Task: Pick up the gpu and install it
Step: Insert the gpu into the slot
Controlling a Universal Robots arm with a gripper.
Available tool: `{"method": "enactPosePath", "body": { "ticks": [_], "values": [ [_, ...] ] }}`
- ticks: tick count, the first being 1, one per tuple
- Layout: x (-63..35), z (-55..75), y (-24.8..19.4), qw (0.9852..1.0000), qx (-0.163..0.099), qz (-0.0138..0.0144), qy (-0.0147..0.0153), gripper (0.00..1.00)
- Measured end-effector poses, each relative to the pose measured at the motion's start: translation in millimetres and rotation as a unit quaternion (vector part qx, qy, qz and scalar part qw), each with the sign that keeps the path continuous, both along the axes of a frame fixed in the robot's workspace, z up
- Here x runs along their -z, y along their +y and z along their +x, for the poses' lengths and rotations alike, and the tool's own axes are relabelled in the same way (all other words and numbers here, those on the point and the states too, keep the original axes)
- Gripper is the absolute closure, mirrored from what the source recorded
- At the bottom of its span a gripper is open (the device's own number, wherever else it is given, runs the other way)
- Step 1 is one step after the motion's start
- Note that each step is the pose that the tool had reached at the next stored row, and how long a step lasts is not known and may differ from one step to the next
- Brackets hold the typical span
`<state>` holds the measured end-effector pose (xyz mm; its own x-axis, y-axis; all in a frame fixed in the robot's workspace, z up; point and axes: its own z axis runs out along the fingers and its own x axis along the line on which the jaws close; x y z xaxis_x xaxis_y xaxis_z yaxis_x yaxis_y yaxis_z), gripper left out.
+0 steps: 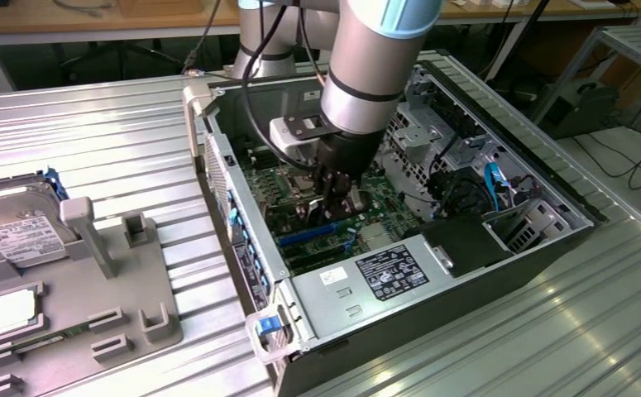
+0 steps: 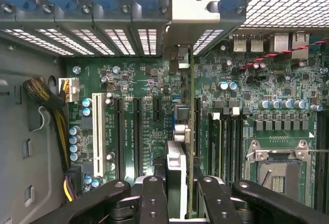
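The gpu (image 2: 176, 165) is seen edge-on in the wrist view, standing upright over the motherboard (image 2: 154, 85). Its silvery end bracket (image 2: 195, 11) reaches the case's rear slot openings. My gripper (image 2: 182, 196) is shut on the card, one black finger (image 2: 153, 198) on each side of it. The card's lower edge runs along a black expansion slot (image 2: 197, 126); I cannot tell whether it is seated. In the exterior view my gripper (image 1: 337, 197) is down inside the open computer case (image 1: 408, 289), just above the green board.
Other black slots (image 2: 136, 131) and a white slot (image 2: 96, 136) lie beside the card, and the processor socket (image 2: 277, 167) is on its other side. Cable bundles (image 2: 46, 95) hang near the case wall. Outside the case, a grey fixture (image 1: 111, 322) holds a hard drive (image 1: 16, 223) and a processor chip (image 1: 11, 310).
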<state>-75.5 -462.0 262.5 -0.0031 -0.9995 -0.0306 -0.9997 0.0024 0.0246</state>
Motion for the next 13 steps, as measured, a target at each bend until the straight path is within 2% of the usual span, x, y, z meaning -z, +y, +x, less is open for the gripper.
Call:
{"method": "enactPosePath", "body": {
  "ticks": [2, 8, 9, 11, 13],
  "values": [
    [0.3, -0.1, -2.4, 1.0, 0.0, 0.0001, 0.0, 0.72],
    [4.1, -6.1, -2.2, 1.0, 0.002, 0.0002, -0.0001, 0.72],
    [4.4, -6.2, -1.3, 1.0, 0.002, 0.0, 0.0, 0.72],
    [5.5, -6.2, 3.2, 1.0, 0.002, 0.0, 0.0, 0.72],
    [6.5, -6.7, 4.2, 1.0, 0.002, 0.0002, -0.0001, 0.72]
  ]
}}
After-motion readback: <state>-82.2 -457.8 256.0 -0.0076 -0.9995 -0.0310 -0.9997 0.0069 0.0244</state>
